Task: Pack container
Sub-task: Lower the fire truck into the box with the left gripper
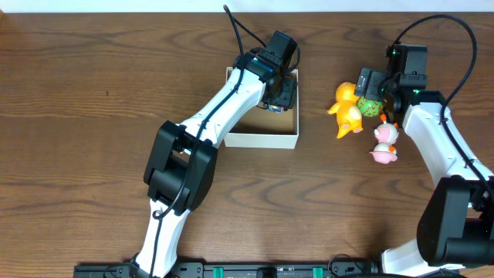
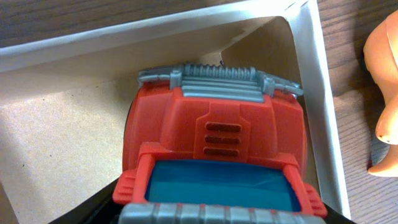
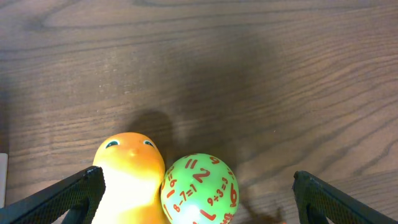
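Observation:
The container (image 1: 261, 140), a white box with a brown inside, sits at mid table. My left gripper (image 1: 279, 93) reaches into its far right corner, opening around a red toy truck (image 2: 214, 140) with a blue windscreen and grey grille. The truck's nose points at the white corner wall (image 2: 326, 124); my dark fingers (image 2: 93, 208) flank its sides. My right gripper (image 3: 198, 198) is open low over the table, with an orange duck (image 3: 127, 177) and a green number ball (image 3: 199, 186) side by side between its fingers (image 3: 78, 193).
A pink and white toy figure (image 1: 384, 144) lies just in front of the duck (image 1: 346, 110) and ball (image 1: 369, 106). The duck is close to the container's right wall. The container's left half shows bare brown cardboard (image 2: 62, 149).

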